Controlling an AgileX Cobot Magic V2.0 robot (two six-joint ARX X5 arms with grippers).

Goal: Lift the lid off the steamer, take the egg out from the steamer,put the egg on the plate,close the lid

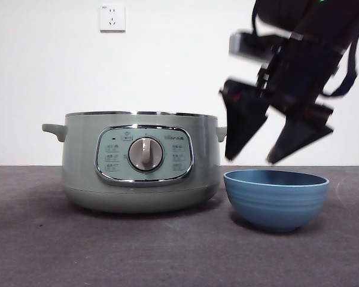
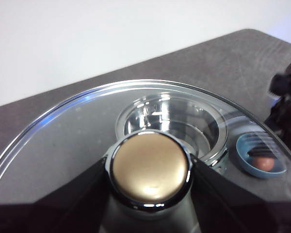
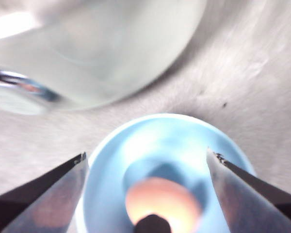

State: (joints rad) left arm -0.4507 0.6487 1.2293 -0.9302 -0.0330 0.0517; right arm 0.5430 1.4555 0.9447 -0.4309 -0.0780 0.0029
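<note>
The left hand (image 2: 150,204) grips the round knob of the glass lid (image 2: 63,141), one black jaw on each side of it. Through and past the clear glass, the open steamer (image 2: 218,141) shows its shiny metal inside. Beside it on the grey worktop (image 2: 223,58) sits the blue plate (image 2: 247,165) with a brownish egg (image 2: 265,164) in it. The other hand (image 2: 286,107) hangs dark just above the plate.

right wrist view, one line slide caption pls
Open right gripper above the blue plate, egg resting inside.
</note>
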